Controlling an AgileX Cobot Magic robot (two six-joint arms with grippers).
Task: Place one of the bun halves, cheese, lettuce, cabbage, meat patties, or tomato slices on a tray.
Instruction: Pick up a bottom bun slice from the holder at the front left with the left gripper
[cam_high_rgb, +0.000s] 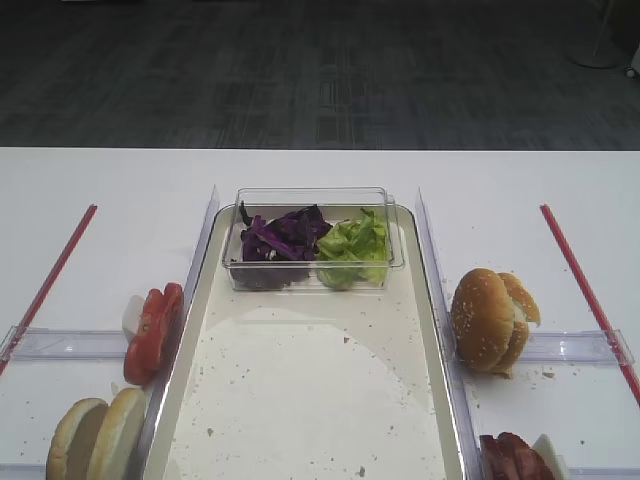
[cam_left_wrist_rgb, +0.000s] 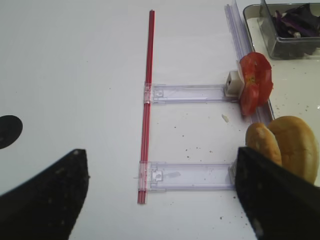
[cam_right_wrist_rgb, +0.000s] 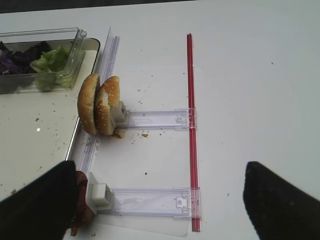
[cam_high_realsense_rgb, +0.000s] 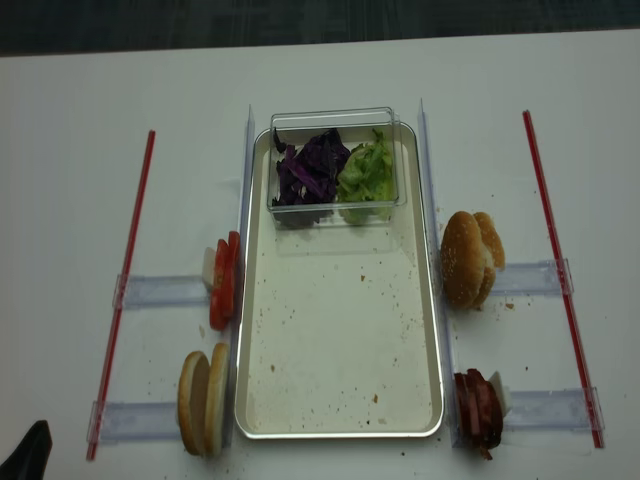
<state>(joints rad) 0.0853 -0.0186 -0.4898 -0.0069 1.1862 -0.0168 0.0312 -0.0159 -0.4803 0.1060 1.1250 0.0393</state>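
- Tray (cam_high_realsense_rgb: 340, 425) sits in the middle of my white surface (cam_high_realsense_rgb: 70, 150), a cream-white rectangle with a raised silvery rim and rounded corners, its long axis running away from me toward the far edge; crumbs speckle its flat bed.
- My left gripper (cam_left_wrist_rgb: 160, 200) hangs above the left part of the surface, its jaws spread wide with nothing between them; from the left wrist view I see two dark blunt fingers (cam_left_wrist_rgb: 45, 200) at the bottom corners.
- My right gripper (cam_right_wrist_rgb: 160, 200) hovers the same way over the right side, jaws apart and empty.
- A small clear plastic tub (cam_high_rgb: 312, 197) sits at the tray's far end, holding dark purple shredded cabbage (cam_high_rgb: 285, 237) on the left and crinkled light green lettuce (cam_high_rgb: 355, 247) on the right.
- Left of the tray, the glossy red-orange tomato slices (cam_high_rgb: 153, 332) stand on edge against a clear plastic rail (cam_high_realsense_rgb: 160, 292); nearer me, the plain bun halves (cam_high_realsense_rgb: 203, 400) stand on edge too, smooth, tan-crusted and pale.
- Right of the tray, a golden sesame-seeded bun (cam_high_rgb: 490, 318) stands on edge, and the dark reddish-brown meat patties (cam_high_realsense_rgb: 478, 408) stand nearer me.
- Red strips (cam_high_realsense_rgb: 125, 280) run lengthwise on both outer sides.
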